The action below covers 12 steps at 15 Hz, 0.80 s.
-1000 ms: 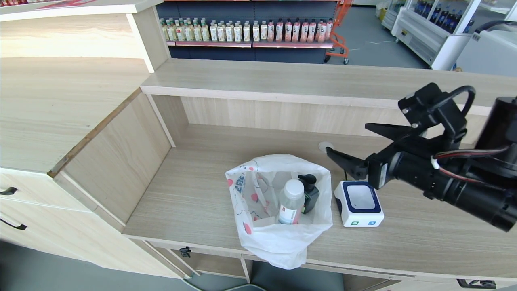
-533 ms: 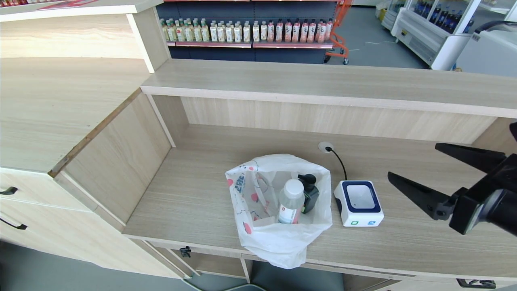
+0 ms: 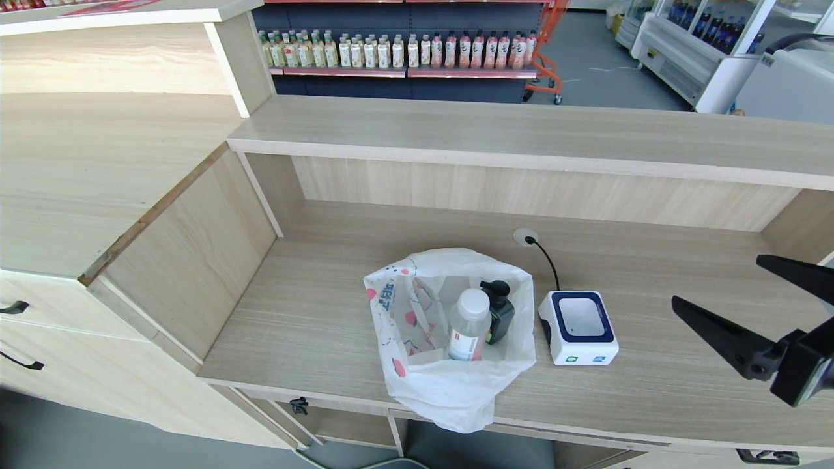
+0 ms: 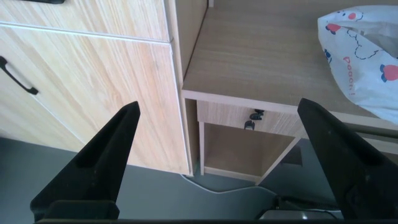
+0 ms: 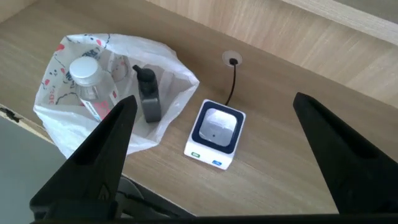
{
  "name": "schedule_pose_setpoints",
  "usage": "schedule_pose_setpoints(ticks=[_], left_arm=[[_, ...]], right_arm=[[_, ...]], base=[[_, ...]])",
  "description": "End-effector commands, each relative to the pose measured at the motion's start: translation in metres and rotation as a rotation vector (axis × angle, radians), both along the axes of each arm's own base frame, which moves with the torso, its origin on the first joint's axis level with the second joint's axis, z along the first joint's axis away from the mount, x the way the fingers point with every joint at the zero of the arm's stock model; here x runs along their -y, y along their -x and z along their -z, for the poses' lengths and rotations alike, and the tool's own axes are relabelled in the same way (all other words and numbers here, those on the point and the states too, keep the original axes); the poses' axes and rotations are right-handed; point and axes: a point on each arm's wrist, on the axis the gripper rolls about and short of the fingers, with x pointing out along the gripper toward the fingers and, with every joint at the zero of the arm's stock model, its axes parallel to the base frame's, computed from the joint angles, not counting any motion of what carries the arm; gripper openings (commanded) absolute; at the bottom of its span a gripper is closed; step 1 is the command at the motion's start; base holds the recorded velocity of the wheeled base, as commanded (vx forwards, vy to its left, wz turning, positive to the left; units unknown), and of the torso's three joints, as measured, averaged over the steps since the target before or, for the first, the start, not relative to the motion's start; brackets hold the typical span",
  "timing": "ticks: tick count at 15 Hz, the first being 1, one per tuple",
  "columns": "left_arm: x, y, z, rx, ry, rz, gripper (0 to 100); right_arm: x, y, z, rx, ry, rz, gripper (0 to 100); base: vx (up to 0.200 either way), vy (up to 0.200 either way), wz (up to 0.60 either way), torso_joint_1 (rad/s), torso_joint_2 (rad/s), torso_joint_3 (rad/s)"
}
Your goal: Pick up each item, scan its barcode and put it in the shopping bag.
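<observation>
At the left end of the counter [image 4: 249,56], the left gripper [image 4: 217,106] hung well above counter height, its fingers spread wide with nothing between them. Bare counter ran from the side wall to the shopping bag [image 3: 449,384], which sat with its mouth open upward and its lower folds drooping over the counter's front edge. Inside stood a clear bottle [image 3: 470,324] and, just behind it, a dark pump bottle [image 3: 500,318], both upright with long axes vertical and caps up; the pump's spout pointed toward the robot's left. Just beside the bag on its right sat the scanner [image 3: 578,326], window facing up, with its cable [image 3: 546,260] running back to a hole in the counter. Farther right, across open counter, the right gripper [image 3: 717,280] hovered at the view's edge, fingers wide apart and empty. A second earlier it had been above the scanner; it had since pulled back rightward, while the bag, bottles and scanner stayed put.
</observation>
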Motion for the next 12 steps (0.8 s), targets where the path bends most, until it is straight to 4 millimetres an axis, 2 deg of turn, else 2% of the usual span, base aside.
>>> schedule_pose_setpoints(ticks=[1,4,6,8,12], left_arm=[[0.000,0.000,0.000,0.002,0.000,0.000,100],[0.000,0.000,0.000,0.002,0.000,0.000,100],[0.000,0.000,0.000,0.002,0.000,0.000,100],[0.000,0.000,0.000,0.002,0.000,0.000,100],[0.000,0.000,0.000,0.002,0.002,0.000,100]], right_arm=[[0.006,0.000,0.005,-0.011,-0.009,0.045,100],[0.017,0.005,0.013,-0.003,-0.026,0.111,100],[0.033,0.004,0.018,-0.001,-0.030,0.192,100],[0.049,0.011,0.029,-0.007,-0.029,0.266,100],[0.063,0.070,0.083,-0.062,-0.013,0.343,100]], base=[[0.000,0.000,0.00,0.000,0.00,0.000],[0.000,0.000,0.00,0.000,0.00,0.000],[0.000,0.000,0.00,0.000,0.00,0.000],[0.000,0.000,0.00,0.000,0.00,0.000],[0.000,0.000,0.00,0.000,0.00,0.000]])
